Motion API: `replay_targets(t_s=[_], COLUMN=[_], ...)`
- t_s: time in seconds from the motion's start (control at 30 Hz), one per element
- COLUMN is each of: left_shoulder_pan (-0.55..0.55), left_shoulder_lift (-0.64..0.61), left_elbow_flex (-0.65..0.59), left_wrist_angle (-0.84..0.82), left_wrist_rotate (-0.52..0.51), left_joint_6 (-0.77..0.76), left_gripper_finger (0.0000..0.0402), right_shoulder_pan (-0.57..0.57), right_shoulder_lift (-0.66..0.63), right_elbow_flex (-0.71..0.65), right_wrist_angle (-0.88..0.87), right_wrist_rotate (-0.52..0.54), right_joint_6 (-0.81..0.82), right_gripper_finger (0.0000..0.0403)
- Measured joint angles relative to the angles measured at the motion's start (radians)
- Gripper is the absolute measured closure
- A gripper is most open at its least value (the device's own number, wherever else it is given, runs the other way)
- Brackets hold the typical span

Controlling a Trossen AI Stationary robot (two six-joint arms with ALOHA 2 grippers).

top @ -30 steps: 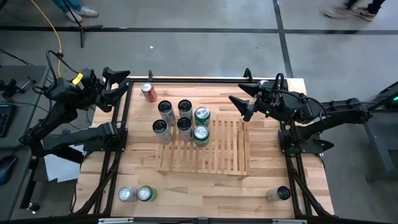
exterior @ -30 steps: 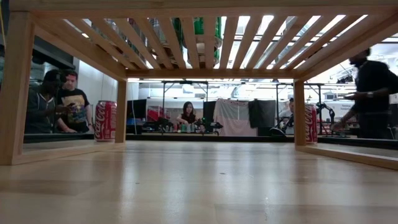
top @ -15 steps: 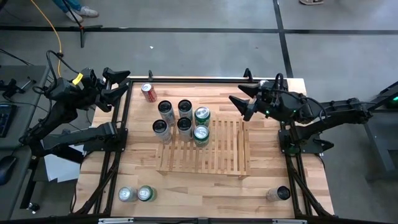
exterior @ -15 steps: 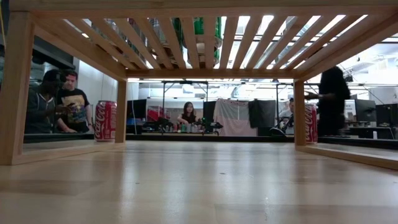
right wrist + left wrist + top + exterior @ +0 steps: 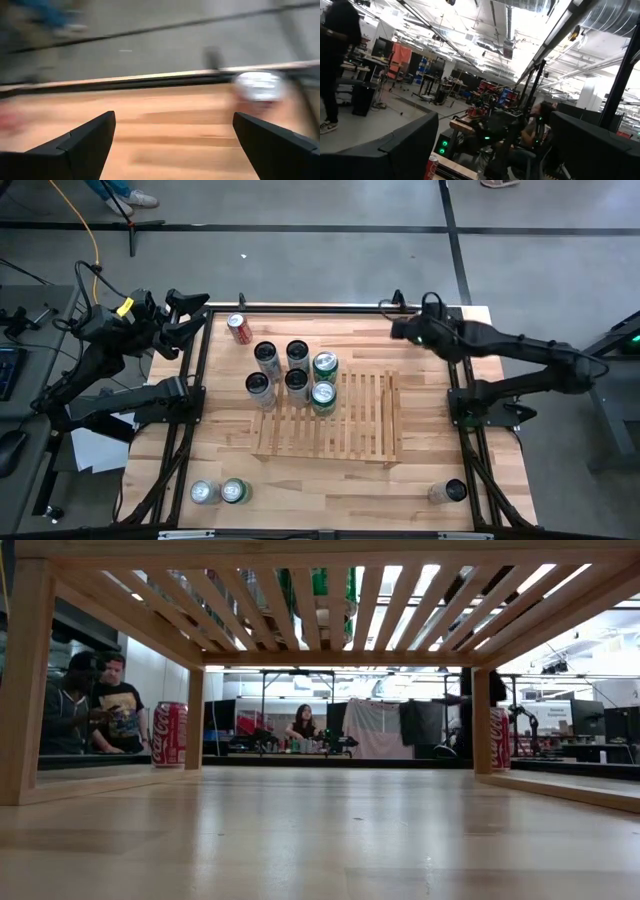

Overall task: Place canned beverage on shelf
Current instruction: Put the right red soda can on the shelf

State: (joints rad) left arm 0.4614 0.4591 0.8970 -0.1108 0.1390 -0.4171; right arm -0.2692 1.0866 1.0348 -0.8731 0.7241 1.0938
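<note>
Grey concrete floor surrounds the pale butcher-block wooden table (image 5: 420,470), on which the flat light-wood slatted shelf (image 5: 355,425) lies near the middle. Six upright cans cluster at the shelf's far left corner: two green-topped ones (image 5: 324,366) stand on or at the slats' edge, while four dark-topped silver ones (image 5: 266,354) stand beside them. A red cola can (image 5: 239,329) stands upright near the far edge, well apart from the shelf. Two more cans (image 5: 219,492) wait at the near left edge and one dark-topped can (image 5: 454,491) at the near right.

The right gripper (image 5: 398,320) hangs over the table's far right part, its fingers spread wide and holding nothing. The left gripper (image 5: 190,312) waits off the table's far left corner, likewise spread and empty.

A can of this kind is probably stiff if full, fairly heavy for its size, and smooth enough to slip; a grip across the middle of the cylindrical wall looks safest. The red can would need gripping across its side.

Which can is meant is unclear. The right wrist view is smeared, showing the table's far edge, a silvery blur and a faint reddish one. From table height, the shelf's underside, cans on its slats, two red cans and people in the room show.
</note>
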Motion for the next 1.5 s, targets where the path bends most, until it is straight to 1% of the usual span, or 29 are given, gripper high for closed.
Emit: replay_targets(t_s=[0.1, 0.2, 0.27, 0.37, 0.43, 0.53, 0.6, 0.8, 1.1, 1.2, 1.33, 1.37, 1.43, 1.5], left_shoulder_pan=[0.0, 0.0, 0.0, 0.0, 0.0, 0.0, 0.0, 0.0, 0.0, 0.0, 0.0, 0.0, 0.0, 0.0], left_shoulder_lift=[0.0, 0.0, 0.0, 0.0, 0.0, 0.0, 0.0, 0.0, 0.0, 0.0, 0.0, 0.0, 0.0, 0.0], left_elbow_flex=[0.0, 0.0, 0.0, 0.0, 0.0, 0.0, 0.0, 0.0, 0.0, 0.0, 0.0, 0.0, 0.0, 0.0], left_wrist_angle=[0.001, 0.002, 0.002, 0.004, 0.004, 0.004, 0.004, 0.004, 0.004, 0.004, 0.004, 0.004, 0.004, 0.004], left_wrist_rotate=[0.0, 0.0, 0.0, 0.0, 0.0, -0.001, -0.001, -0.001, -0.001, -0.001, -0.001, -0.001, -0.001, -0.001], left_joint_6=[-0.001, -0.001, -0.002, -0.003, -0.013, -0.019, -0.018, -0.018, -0.018, -0.018, -0.018, -0.018, -0.018, -0.018], left_gripper_finger=[0.0028, 0.0028, 0.0028, 0.0028, 0.0028, 0.0028, 0.0028, 0.0028, 0.0028, 0.0028, 0.0028, 0.0028, 0.0028, 0.0028], right_shoulder_pan=[-0.139, -0.261, -0.325, -0.388, -0.417, -0.437, -0.434, -0.422, -0.425, -0.425, -0.425, -0.425, -0.424, -0.425], right_shoulder_lift=[0.038, 0.094, 0.131, 0.184, 0.205, 0.228, 0.233, 0.235, 0.235, 0.235, 0.235, 0.235, 0.235, 0.234], right_elbow_flex=[0.0, 0.0, 0.0, 0.0, 0.0, 0.0, 0.0, 0.0, 0.0, 0.0, -0.001, -0.002, -0.002, -0.002], right_wrist_angle=[-0.123, -0.179, -0.168, -0.116, -0.072, -0.028, -0.021, -0.019, -0.012, -0.013, -0.013, -0.013, -0.013, -0.02], right_wrist_rotate=[0.002, -0.026, -0.049, -0.058, -0.106, -0.187, -0.21, -0.197, -0.202, -0.202, -0.202, -0.196, -0.151, -0.144], right_joint_6=[0.007, -0.002, -0.034, -0.073, -0.09, -0.131, -0.154, -0.23, -0.265, -0.267, -0.309, -0.309, -0.299, -0.295], right_gripper_finger=[0.0013, 0.0013, 0.0013, 0.0013, 0.0013, 0.0013, 0.0013, 0.0013, 0.0013, 0.0006, 0.0004, 0.0003, 0.0003, 0.0003])
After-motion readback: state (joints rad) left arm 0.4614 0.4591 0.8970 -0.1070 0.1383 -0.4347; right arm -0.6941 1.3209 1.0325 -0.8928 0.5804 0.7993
